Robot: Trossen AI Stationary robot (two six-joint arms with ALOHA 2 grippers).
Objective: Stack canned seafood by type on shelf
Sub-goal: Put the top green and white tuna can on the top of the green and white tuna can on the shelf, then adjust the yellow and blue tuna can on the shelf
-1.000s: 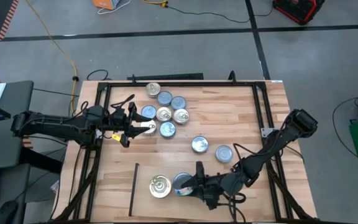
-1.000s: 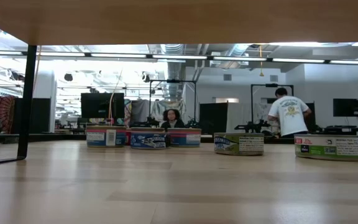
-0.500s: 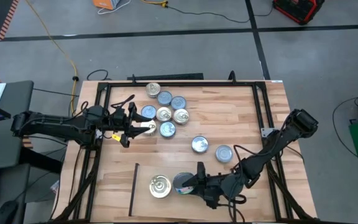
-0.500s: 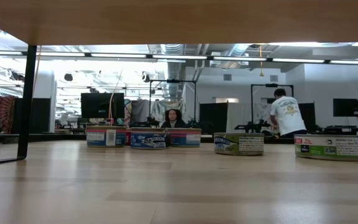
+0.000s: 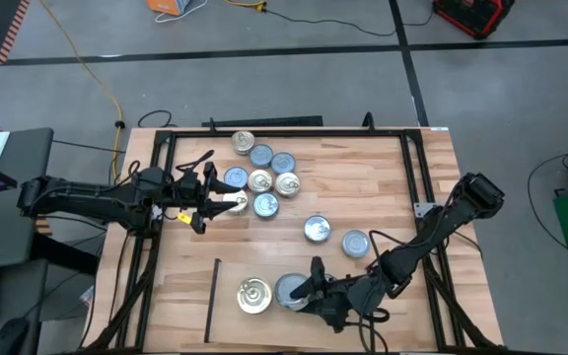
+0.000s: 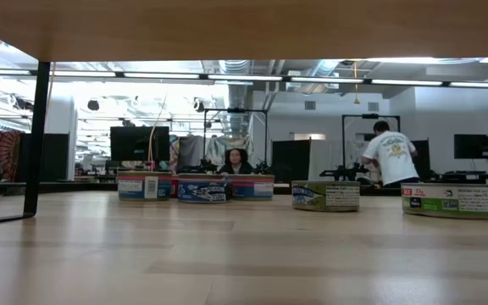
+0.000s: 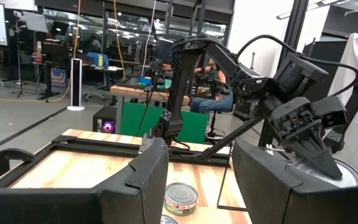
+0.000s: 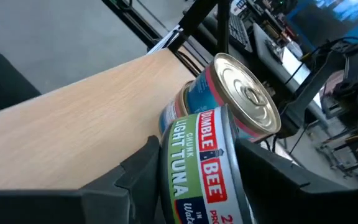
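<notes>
1. Left end effector (image 5: 208, 200): it hovers at the left edge of the can cluster (image 5: 262, 169) in the upper middle of the counter (image 5: 383, 187). The left wrist view shows its two fingers (image 7: 143, 179) set apart with nothing between them. It is empty and appears to be waiting.

2. Shelf (image 5: 227, 271): the plank patch bounded by thin black lines sits at the near middle of the counter. A gold-top can (image 5: 254, 295) stands on it. Just beside that, on its right, is the silver-top can (image 5: 292, 290) now being placed.

3. Right end effector (image 5: 314, 288): it is well above the counter at the right side of the silver-top can. In the right wrist view the green-labelled tuna can (image 8: 207, 162) sits between the fingers (image 8: 138, 168), tilted against a second can with a red band. Whether the fingers grip it or have let go cannot be told from the views.

4. Loose cans: two silver-top cans (image 5: 317, 229) and (image 5: 355, 243) stand apart between the cluster and the right arm. In the low view, cans line up across the far counter (image 6: 325, 196).

5. Step in hand, as judged: placement of one can on the shelf beside the gold-top can, at or near the point of release.

6. Next move, as judged: the right fingers must clear the can without dragging or tipping it, lift away, then go for a loose can of matching type. Sorting calls for checking top colour before stacking.
</notes>
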